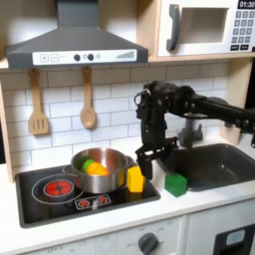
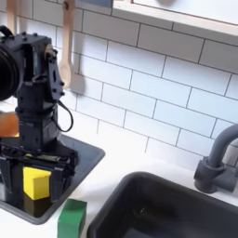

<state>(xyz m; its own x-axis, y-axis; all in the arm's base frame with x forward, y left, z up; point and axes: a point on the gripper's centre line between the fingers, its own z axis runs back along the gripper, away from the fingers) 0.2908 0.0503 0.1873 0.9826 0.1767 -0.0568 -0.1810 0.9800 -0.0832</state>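
Observation:
A yellow block [image 1: 133, 179] stands on the black stovetop [image 1: 60, 194] at its right front corner, next to a metal pot [image 1: 100, 167] holding an orange and a green piece. My gripper [image 1: 145, 167] hangs low just right of the block. In the second exterior view the gripper [image 2: 35, 173] is open, its black fingers [image 2: 65, 172] spread on either side of the yellow block [image 2: 35, 183]. A green block [image 1: 175, 184] sits on the counter just right of the stove, also seen as the green block [image 2: 71, 218] near the sink's corner.
A dark sink [image 1: 214, 164] with a grey faucet [image 1: 189, 129] lies on the first exterior view's right. A spatula [image 1: 38, 105] and wooden spoon [image 1: 88, 100] hang on the tiled wall below the range hood [image 1: 75, 45]. A microwave [image 1: 209, 28] is overhead.

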